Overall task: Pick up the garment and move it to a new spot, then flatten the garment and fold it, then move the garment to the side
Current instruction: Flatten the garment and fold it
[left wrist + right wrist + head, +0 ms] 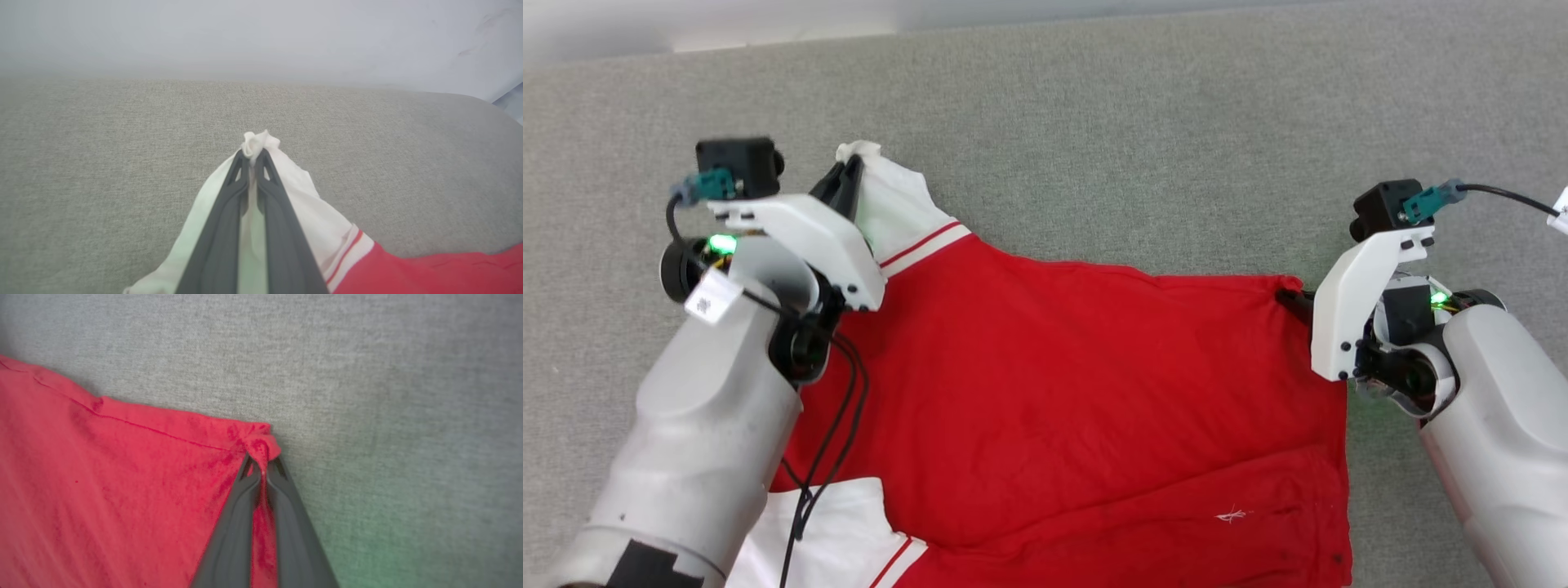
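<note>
The garment point(1078, 384), a red jersey T-shirt with white sleeves and red-and-white striped trim, lies spread across the grey fabric surface, plain red side up; only a small white mark is visible on the red cloth. My left gripper point(848, 173) is shut on the end of the far white sleeve point(261, 143), a bunch of white cloth poking out past its fingertips. My right gripper point(1290, 298) is shut on the red hem corner point(261, 447) at the garment's far right. A second white sleeve point(841, 531) lies near the bottom edge, partly under my left forearm.
The grey fabric surface point(1143, 131) stretches well beyond the garment toward the back and to the right. A pale wall point(261, 36) rises behind its far edge. Black cables point(837, 425) hang from my left wrist over the shirt.
</note>
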